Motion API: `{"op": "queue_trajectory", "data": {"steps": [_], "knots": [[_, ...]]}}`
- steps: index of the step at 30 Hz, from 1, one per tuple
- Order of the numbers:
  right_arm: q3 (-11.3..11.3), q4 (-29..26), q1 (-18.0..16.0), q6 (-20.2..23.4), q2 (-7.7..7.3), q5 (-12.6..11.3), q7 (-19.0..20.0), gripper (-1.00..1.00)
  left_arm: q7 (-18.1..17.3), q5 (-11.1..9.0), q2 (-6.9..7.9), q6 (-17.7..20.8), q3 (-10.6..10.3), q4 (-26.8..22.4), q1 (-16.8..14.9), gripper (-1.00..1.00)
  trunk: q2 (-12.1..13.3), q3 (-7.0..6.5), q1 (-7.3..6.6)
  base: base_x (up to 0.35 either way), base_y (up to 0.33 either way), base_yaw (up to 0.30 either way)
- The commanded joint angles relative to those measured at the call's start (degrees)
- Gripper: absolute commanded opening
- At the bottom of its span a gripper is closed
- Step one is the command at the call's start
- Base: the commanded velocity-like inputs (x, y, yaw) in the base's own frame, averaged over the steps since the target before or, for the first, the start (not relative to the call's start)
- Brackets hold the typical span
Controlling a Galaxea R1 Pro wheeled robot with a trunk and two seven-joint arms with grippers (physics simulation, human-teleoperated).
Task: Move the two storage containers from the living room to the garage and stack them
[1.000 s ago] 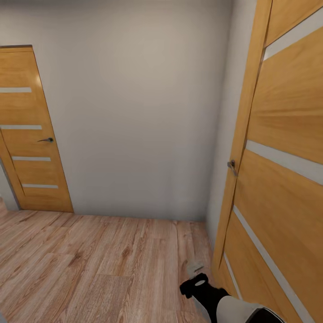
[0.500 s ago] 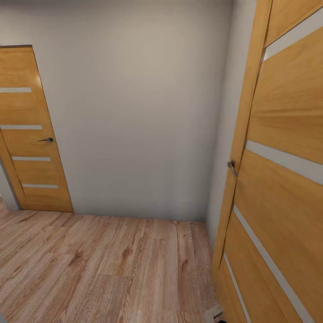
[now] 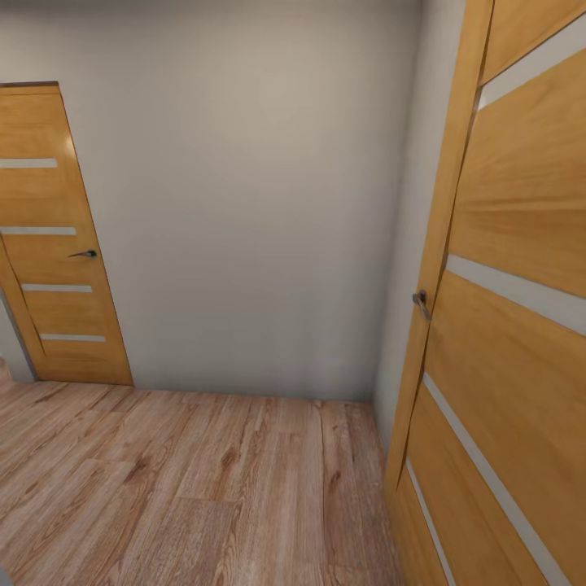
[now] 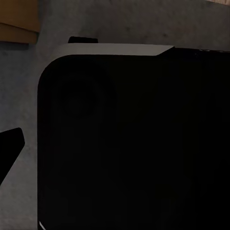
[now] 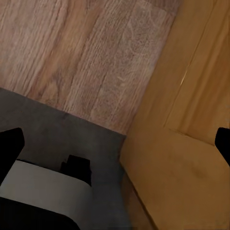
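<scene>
The storage containers are out of view. I face a corner of a passage with a light wood-plank floor (image 3: 203, 488). In the right wrist view my right gripper (image 5: 115, 151) is open: its dark fingertips (image 5: 9, 151) sit far apart with nothing between them, above the plank floor and a honey-coloured door (image 5: 191, 153). In the left wrist view my left gripper (image 4: 115, 153) shows one dark fingertip (image 4: 9, 148) at the picture's side, held close to a black rounded part of my own body (image 4: 134, 143); nothing is held.
A shut wooden door (image 3: 57, 244) with a lever handle stands in the far wall at the left. A second wooden door (image 3: 505, 325) with its handle (image 3: 421, 301) is very close on my right. A plain pale wall (image 3: 260, 203) lies ahead.
My right arm, visible at the lower right of the head view a second ago, has dropped down out of that view. The room and the camera have not shifted.
</scene>
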State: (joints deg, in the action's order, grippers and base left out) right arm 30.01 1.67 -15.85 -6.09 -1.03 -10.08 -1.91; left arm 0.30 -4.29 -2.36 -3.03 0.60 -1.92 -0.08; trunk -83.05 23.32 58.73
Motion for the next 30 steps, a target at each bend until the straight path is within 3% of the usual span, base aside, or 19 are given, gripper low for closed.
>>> {"op": "queue_trajectory", "data": {"steps": [1,7,30], "knots": [[0.49,0.17,0.65,-0.49,-0.18,-0.55,-0.02,1.00,0.02,-0.44,-0.01,-0.13,0.01,0.01,-0.01,1.00,-0.03,0.05,0.00,0.000,0.000,0.000],[0.49,0.24,3.75,-3.06,-0.53,-0.66,-0.02,1.00,-0.02,-0.38,-0.01,-0.13,-0.03,-0.01,-0.01,1.00,-0.03,0.05,0.00,0.000,0.000,0.000],[0.59,0.23,5.13,-2.77,-0.67,-0.03,1.85,1.00,0.03,-0.43,0.03,-0.09,0.03,-0.01,-0.01,1.00,-0.03,0.05,0.00,0.000,0.000,0.000]]}}
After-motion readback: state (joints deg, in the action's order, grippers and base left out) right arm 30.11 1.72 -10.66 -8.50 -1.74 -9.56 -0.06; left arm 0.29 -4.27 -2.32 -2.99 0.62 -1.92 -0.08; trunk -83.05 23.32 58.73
